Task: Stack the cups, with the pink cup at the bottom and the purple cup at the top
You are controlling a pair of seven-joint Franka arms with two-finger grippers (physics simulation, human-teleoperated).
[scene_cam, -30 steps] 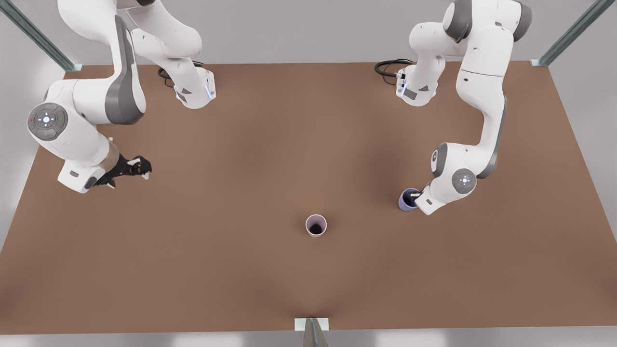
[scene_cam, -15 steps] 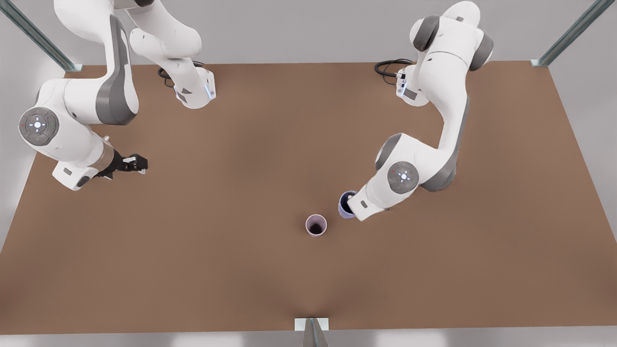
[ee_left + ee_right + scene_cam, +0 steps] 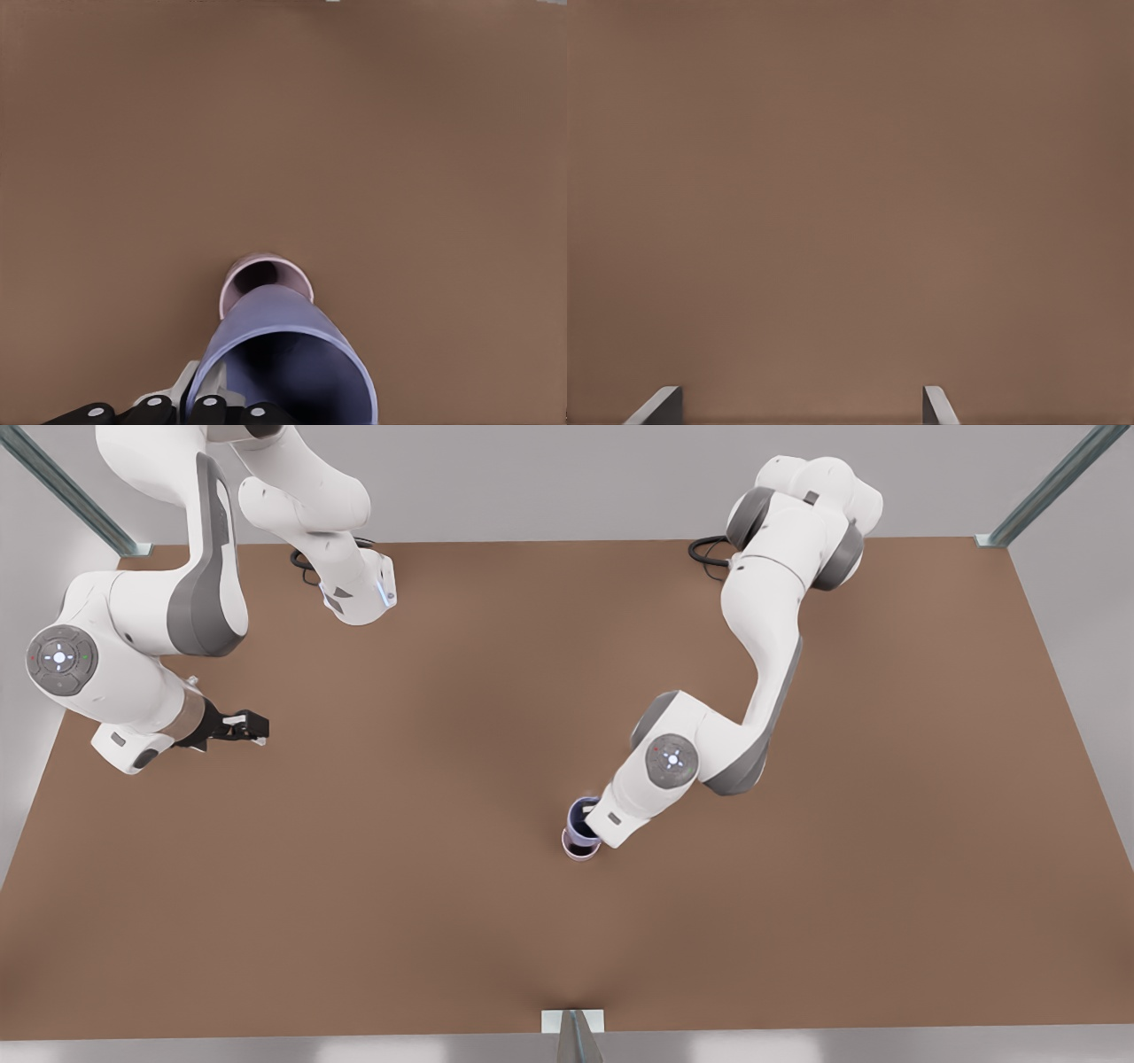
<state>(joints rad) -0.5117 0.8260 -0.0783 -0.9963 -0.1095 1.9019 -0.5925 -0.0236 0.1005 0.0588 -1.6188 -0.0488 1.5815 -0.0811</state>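
The pink cup stands upright near the middle of the brown table, with only part of its rim showing. The purple cup hangs upright just above and slightly behind it, overlapping it in the front view. My left gripper, on the arm at the front view's right, is shut on the purple cup's rim. In the left wrist view the purple cup is close up in the gripper, with the pink cup below and just beyond it. My right gripper waits open at the front view's left, fingertips wide apart over bare table.
Both arm bases sit at the table's far edge, with black cables beside them. Metal frame posts stand at the far corners, and a bracket sits at the near edge.
The left gripper has carried the purple cup toward the front view's left, from well apart to just above the pink cup. The right gripper drew back slightly toward the table's side.
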